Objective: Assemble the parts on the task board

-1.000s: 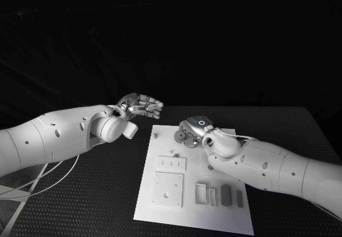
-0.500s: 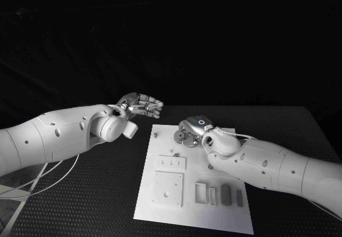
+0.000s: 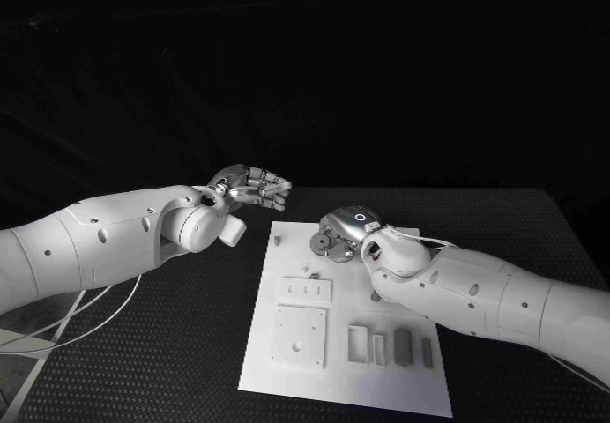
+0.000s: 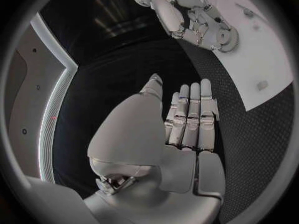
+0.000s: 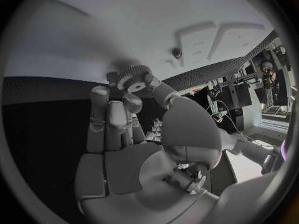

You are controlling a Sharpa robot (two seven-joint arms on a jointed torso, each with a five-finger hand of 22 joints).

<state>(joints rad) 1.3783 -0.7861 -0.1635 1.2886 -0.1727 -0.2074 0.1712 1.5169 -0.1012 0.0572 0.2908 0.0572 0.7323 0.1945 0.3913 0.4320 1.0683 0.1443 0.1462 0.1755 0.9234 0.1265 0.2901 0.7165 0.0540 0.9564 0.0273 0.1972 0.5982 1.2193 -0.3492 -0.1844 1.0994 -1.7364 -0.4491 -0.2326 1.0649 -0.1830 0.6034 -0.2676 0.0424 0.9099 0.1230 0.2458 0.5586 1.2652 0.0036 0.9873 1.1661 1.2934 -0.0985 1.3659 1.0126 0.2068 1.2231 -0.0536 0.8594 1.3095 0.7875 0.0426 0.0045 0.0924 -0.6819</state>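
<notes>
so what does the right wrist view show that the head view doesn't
Right wrist view alone: the equipment in the room beyond the table.

Head view alone: the slim upright parts near the front edge.

Both: the toothed gear gripped at the fingertips of the right robot hand, over the task board; the left robot hand, raised off the board's far-left corner and holding nothing; the white board and its raised square plate.

The right hand [image 5: 134,149] pinches a gear [image 5: 132,77] (toothed rim showing) over the task board [image 5: 156,30].
</notes>
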